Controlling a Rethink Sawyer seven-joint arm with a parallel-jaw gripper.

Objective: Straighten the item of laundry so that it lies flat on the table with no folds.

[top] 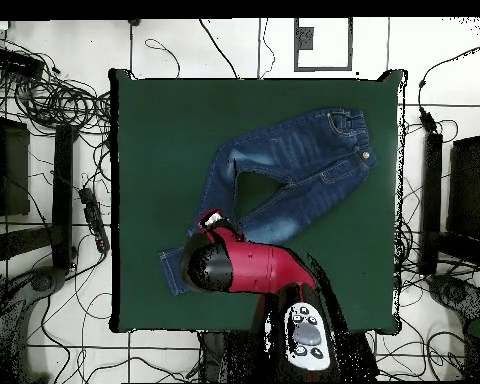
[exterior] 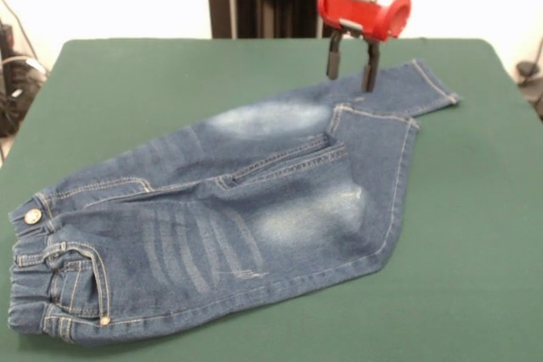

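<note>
Closest to the camera in the front view, the jeans (exterior: 229, 235) lay with the elastic waistband (exterior: 34, 294) at about eight o'clock on the table (exterior: 475, 294), the brass button (exterior: 33, 216) facing up just above it. From there the denim ran toward two o'clock. One leg was bent back on itself around the knee, its cloth doubled over near four o'clock of the garment's middle, while the other leg carried on to its cuff (exterior: 433, 84) near the far corner. So the jeans were not flat yet; the doubled leg was the fold left to clear.

Farthest back, the end effector (exterior: 353, 64) hung over that far leg, its two dark fingers (exterior: 334, 57) spread apart and pointing down, nothing between them. Their tips appeared over the denim close to the cuff; how high they were, and whether there was contact, could not be told for certain. The overhead view agreed on the placing, with the red arm covering the lower leg.

By the look of it, this was the reach-for-grasp step. The next move probably called for lowering, pinching the cloth near the cuff, and drawing it outward, away from the waistband, to stretch the leg before dealing with the folded one.
</note>
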